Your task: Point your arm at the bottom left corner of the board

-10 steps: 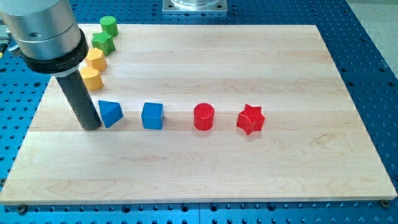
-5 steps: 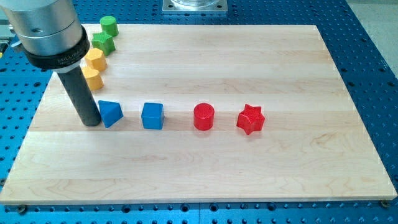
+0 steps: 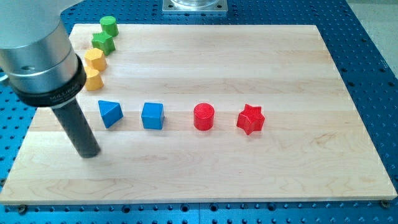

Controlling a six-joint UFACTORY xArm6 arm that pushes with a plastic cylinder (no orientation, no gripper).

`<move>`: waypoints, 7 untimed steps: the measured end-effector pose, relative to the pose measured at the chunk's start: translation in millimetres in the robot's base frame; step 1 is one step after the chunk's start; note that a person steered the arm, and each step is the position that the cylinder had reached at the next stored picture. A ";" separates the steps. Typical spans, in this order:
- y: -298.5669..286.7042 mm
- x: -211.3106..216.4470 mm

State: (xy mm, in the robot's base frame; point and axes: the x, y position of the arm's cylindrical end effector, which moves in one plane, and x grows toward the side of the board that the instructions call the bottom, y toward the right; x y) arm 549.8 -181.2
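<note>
bottom-left corner of the pale wooden board (image 3: 18,196) lies bare, rigid, nothing to grip. the robot's dark rod tip (image 3: 91,154), gripperless, seemingly touches no block, near-left of the blue triangular block (image 3: 110,114).

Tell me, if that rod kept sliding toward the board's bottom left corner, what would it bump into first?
Nothing, as far as I can see. My tip sits below and left of the blue triangle, apart from it, and only bare board lies between it and that corner.

My tip (image 3: 91,153) below-left of blue triangular block (image 3: 110,114).
</note>
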 end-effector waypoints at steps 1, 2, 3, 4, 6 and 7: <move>1.2 3.8; 6.2 7.6; 6.4 7.6; 6.4 8.0; 6.4 12.8; 6.4 16.6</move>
State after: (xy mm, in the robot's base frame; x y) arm 566.3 -174.8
